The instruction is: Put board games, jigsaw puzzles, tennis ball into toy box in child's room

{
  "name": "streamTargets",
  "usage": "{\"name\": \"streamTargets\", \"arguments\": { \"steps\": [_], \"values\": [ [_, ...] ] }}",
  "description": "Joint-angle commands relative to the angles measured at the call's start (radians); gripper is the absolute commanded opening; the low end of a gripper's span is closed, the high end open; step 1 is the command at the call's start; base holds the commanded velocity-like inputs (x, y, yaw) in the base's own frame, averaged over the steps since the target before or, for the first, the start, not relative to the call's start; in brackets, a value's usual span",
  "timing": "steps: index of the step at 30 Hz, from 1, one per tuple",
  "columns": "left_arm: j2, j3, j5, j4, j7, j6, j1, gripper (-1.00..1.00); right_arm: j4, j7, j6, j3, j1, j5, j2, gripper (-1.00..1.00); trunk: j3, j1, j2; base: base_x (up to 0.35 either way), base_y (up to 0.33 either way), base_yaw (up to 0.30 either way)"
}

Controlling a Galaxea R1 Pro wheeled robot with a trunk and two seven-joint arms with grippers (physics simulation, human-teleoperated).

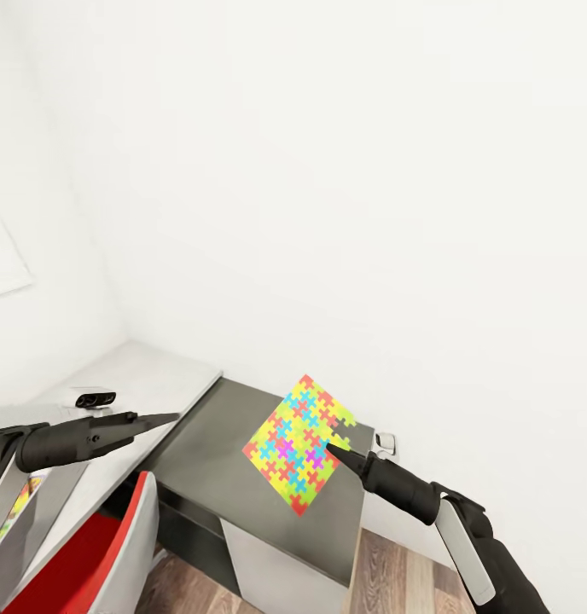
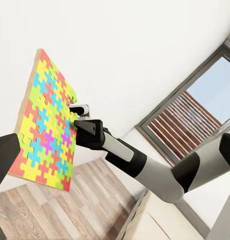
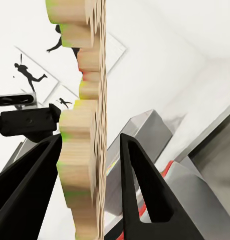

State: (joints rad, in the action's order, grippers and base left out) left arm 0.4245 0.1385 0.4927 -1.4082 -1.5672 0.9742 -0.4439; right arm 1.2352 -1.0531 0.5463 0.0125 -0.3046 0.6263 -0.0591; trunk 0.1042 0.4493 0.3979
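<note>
Here a jigsaw (image 1: 302, 443) is held up, tilted, above the dark part of the bench (image 1: 210, 443), its right edge pinched in the right claw (image 1: 338, 451), one finger (image 3: 145, 195) on each face. The left claw (image 1: 161, 419) is seen at the left over the light part, fingers spread wide with nothing between them.

The head camera looked down from above at the table (image 1: 242, 443) corner and a jigsaw puzzle (image 1: 300, 443). The left wrist camera faced that puzzle (image 2: 44, 125) from farther off, the right wrist camera saw its edge (image 3: 87, 130) very close
</note>
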Motion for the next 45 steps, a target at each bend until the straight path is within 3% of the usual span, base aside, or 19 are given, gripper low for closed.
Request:
{"name": "streamTargets", "arguments": {
  "steps": [1, 21, 45],
  "values": [
    [0.0, 0.0, 0.0, 0.0, -0.004, 0.011, -0.001, 1.0, 0.0, 0.001, 0.007, 0.001, -0.001, 0.008, -0.001, -1.0, 0.001, 0.001, 0.002, 0.0, 0.0, 0.127],
    [0.0, 0.007, 0.004, 0.004, -0.004, 0.011, 0.001, 1.0, -0.001, 0.012, 0.006, -0.011, -0.001, 0.004, -0.001, -1.0, -0.01, 0.001, 0.002, 0.0, 0.0, 0.054],
    [0.005, 0.011, 0.003, 0.009, -0.004, 0.011, 0.001, 1.0, -0.003, 0.027, 0.017, -0.011, -0.008, 0.001, 0.013, -1.0, -0.01, 0.001, 0.002, -0.094, 0.084, 0.277]
  ]
}}
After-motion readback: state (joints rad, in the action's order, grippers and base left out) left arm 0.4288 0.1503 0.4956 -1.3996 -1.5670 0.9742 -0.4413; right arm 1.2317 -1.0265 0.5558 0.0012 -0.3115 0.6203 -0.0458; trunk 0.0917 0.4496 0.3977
